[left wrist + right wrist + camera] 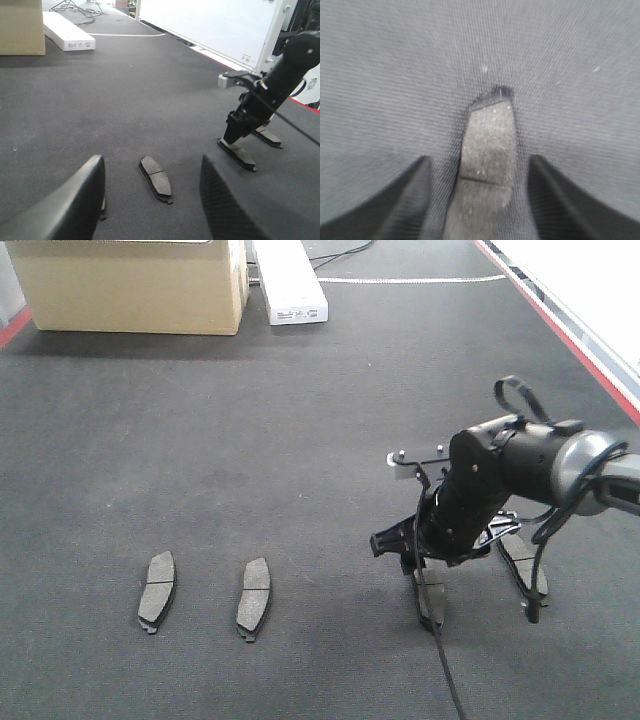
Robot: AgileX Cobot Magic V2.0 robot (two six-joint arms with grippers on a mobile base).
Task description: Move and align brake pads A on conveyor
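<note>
**On the conveyor: right gripper straddles a pad**

Front view: on the conveyor, the right gripper stands over one brake pad; two pads lie leftward.

Left wrist: left gripper open well short of the pads.

Right wrist: fingers spread, not touching it.

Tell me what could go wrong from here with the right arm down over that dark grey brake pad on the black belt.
1. The right gripper straddles the dark grey curved brake pad with gaps on both sides; closing off-centre could twist it out of line.
2. Another dark grey pad lies right beside the arm; its wrist or dangling black cable might nudge it.
3. Any sideways drag on the rough black felt-like conveyor belt could snag the pad.
</note>
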